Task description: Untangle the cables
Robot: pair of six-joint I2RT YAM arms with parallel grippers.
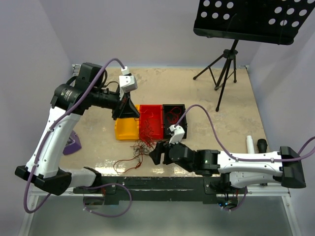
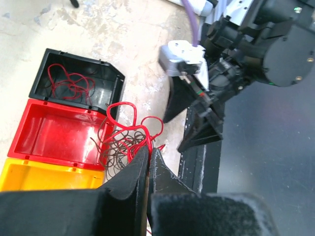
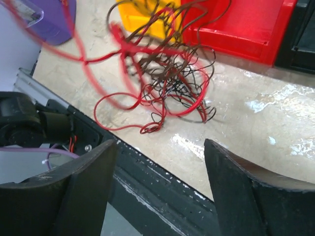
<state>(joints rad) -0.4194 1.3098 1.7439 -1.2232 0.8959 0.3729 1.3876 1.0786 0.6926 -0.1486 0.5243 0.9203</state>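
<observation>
The cables [image 1: 139, 150], a loose heap of thin curly red and dark wires, lie on the tabletop [image 1: 231, 113] near its front edge, just in front of the yellow bin [image 1: 125, 131] and the red bin [image 1: 150, 130]. A few loops trail toward the left along the black front rail. The left claw [image 2: 149, 156] hangs above the heap, over the bins, clenched with its tips pressed together on a red strand. Red loops curl up from the tangle to that pinch point. The right claw [image 3: 160, 147] sits low at the front edge, just right of the heap. It is released, its two dark fingers [image 3: 83, 189] standing wide apart and aimed at the tangle with nothing between them. More red wire lies coiled inside the black bin [image 2: 106, 81], which stands against the red bin in a row of three. A purple object [image 1: 72, 142] rests on the tabletop to the left, near the left arm.
</observation>
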